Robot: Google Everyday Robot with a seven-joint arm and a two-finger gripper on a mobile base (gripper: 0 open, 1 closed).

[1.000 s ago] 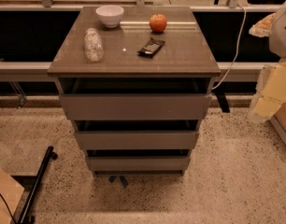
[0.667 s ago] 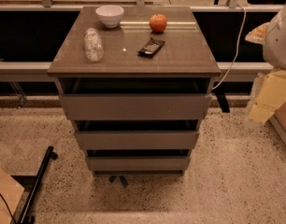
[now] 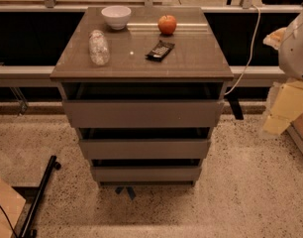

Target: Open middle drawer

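The cabinet (image 3: 141,58) stands in the centre with three grey-brown handleless drawer fronts. The middle drawer (image 3: 144,148) is the second front, below the larger top front (image 3: 143,113) and above the narrow lowest front (image 3: 145,173). Each front stands out a little, with a dark gap above it. My arm (image 3: 296,38) shows at the right edge. Its pale lower end, my gripper (image 3: 282,110), hangs well to the right of the cabinet, apart from it, at about the top drawer's height.
On the cabinet top lie a white bowl (image 3: 116,17), an orange-red fruit (image 3: 167,24), a clear plastic bottle on its side (image 3: 98,47) and a dark packet (image 3: 160,50). A white cable (image 3: 248,48) hangs at the right. A black bar (image 3: 40,195) lies on the speckled floor at the left.
My arm at the right edge has shifted slightly. The drawers and the things on top have not moved.
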